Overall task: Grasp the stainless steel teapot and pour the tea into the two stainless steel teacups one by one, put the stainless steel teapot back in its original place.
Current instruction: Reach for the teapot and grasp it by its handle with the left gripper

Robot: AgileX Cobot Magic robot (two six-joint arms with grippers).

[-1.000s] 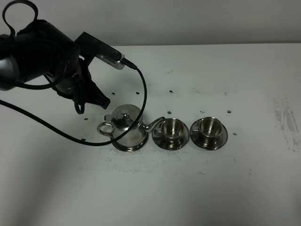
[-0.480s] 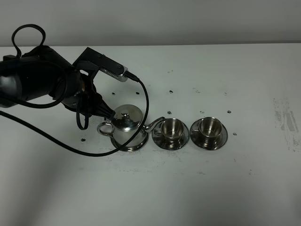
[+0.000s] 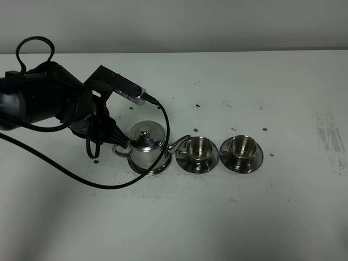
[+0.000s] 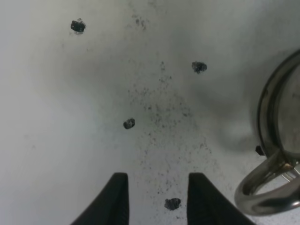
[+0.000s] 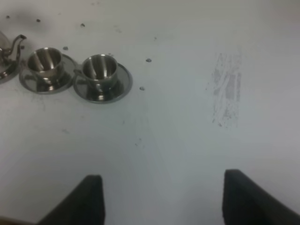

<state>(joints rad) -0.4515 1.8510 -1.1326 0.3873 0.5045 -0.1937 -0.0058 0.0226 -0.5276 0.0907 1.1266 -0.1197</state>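
Note:
The stainless steel teapot (image 3: 147, 142) stands lidded on its round dish, the original place (image 3: 157, 168), left of the two stainless steel teacups (image 3: 198, 147) (image 3: 242, 145), each on a saucer. My left gripper (image 3: 120, 142) hangs low beside the pot's loop handle (image 4: 265, 190). In the left wrist view the left gripper (image 4: 159, 201) is open with only bare table between its black fingers (image 4: 118, 199), and the handle lies off to one side of them. The right gripper (image 5: 168, 201) is open, well away from the teacups (image 5: 47, 58) (image 5: 100, 67). The tea is hidden.
The white table (image 3: 217, 217) carries dark specks around the pot and a scuffed grey patch (image 3: 330, 136) at the right. A black cable (image 3: 166, 117) from the left arm loops down past the teapot's lid and in front of the dish.
The left arm has dropped lower and swung in toward the teapot's handle. The teapot and both cups have stayed where they were.

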